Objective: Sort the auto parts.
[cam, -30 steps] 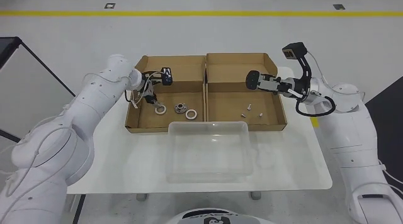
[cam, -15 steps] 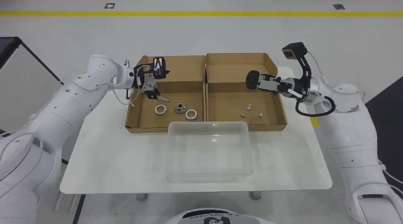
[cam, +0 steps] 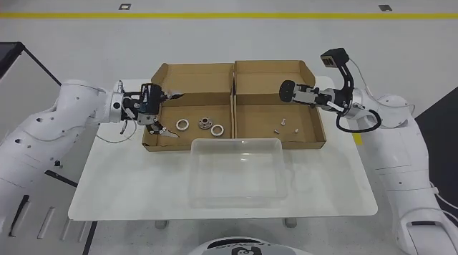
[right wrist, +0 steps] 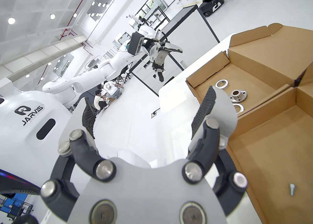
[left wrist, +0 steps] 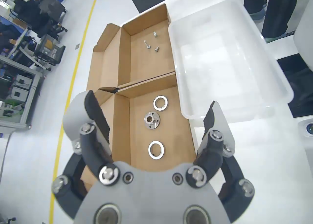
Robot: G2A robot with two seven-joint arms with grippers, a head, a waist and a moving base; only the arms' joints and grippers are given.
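Two metal rings (cam: 183, 123) (cam: 218, 130) and a flanged hub (cam: 204, 121) lie in the left cardboard box (cam: 193, 76). Three small bolts (cam: 284, 120) rest in the right cardboard box (cam: 272, 72). My left gripper (cam: 172, 114) hangs open over the left box's outer wall with nothing between its fingers. Its wrist view looks along the box at the near ring (left wrist: 156, 150), the hub (left wrist: 151, 119) and the far ring (left wrist: 161, 103). My right gripper (cam: 285, 91) is open and empty above the back of the right box. One bolt (right wrist: 291, 188) lies below it.
A clear plastic bin (cam: 237, 172) stands on the white table (cam: 343, 190) in front of both boxes, close against their front walls. The left arm's gripper (right wrist: 166, 54) shows far off in the right wrist view.
The left arm has drawn back to the left, taking its gripper from inside the left box to that box's outer wall. The right arm has not moved.
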